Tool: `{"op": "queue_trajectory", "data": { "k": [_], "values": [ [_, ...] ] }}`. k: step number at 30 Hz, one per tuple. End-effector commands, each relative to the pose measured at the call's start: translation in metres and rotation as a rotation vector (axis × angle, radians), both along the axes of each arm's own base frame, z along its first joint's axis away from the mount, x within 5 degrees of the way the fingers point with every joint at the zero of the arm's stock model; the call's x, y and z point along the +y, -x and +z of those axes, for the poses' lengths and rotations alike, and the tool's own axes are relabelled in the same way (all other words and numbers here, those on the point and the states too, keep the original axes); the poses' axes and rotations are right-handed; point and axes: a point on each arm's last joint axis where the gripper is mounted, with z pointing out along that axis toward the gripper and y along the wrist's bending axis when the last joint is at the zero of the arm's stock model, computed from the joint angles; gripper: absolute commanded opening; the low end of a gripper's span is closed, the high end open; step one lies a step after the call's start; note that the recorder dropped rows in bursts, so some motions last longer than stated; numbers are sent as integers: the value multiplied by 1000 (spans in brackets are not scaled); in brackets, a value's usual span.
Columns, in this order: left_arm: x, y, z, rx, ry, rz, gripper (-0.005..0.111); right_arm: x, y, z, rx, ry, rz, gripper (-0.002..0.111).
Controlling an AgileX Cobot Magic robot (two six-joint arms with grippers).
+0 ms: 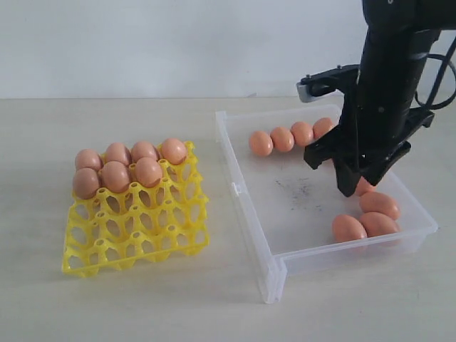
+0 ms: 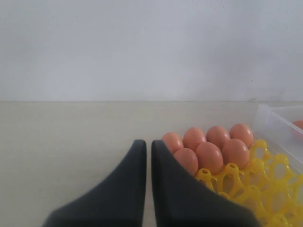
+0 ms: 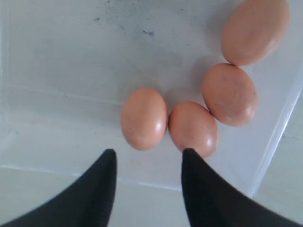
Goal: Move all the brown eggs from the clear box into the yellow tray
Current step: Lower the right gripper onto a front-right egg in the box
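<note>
**Exterior view.** The yellow tray point(image 1: 132, 258), a bright plastic grid of open cup cells, sits at 9 o'clock on the pale tabletop point(image 1: 107, 306). Seven smooth, matte brown eggs point(image 1: 115, 176) fill its two far rows, four behind and three in front. The cells nearer the camera are bare. At 3 o'clock lies the clear box point(image 1: 335, 260), a shallow rectangle of transparent plastic. As far as I can count it holds eight eggs: four in a line along its 12 o'clock wall and four bunched at its 4 o'clock corner. One of the bunch is partly hidden by the right gripper point(image 1: 361, 187) hanging over it.

**Left wrist view.** The left gripper point(image 2: 148, 144) has its black fingers pressed together on nothing, held level well above the table, short of the tray.

**Right wrist view.** The right gripper's fingers stand spread with nothing between them. Four eggs lie on the scuffed box floor, the nearest two just beyond the tips.

By this count the job is a little under half done, and the corner bunch looks the likely next pick.
</note>
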Motion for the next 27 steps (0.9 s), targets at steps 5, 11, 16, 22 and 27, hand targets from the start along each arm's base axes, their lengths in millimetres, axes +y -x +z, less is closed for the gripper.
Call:
{"op": "queue_trajectory", "data": {
  "k": [5, 11, 16, 22, 27],
  "values": [
    [0, 0, 0, -6, 0, -1, 4, -10, -5, -25, 55, 116, 236, 39],
    [0, 0, 0, -6, 0, -1, 4, -18, -17, -37, -11, 243, 219, 37],
    [0, 0, 0, -6, 0, -1, 4, -24, -25, -51, -12, 226, 203, 37],
    [0, 0, 0, -6, 0, -1, 4, -45, -37, -62, -7, 155, 111, 37],
    [0, 0, 0, -6, 0, -1, 4, -50, -41, -63, -16, 41, 102, 37]
  ]
}}
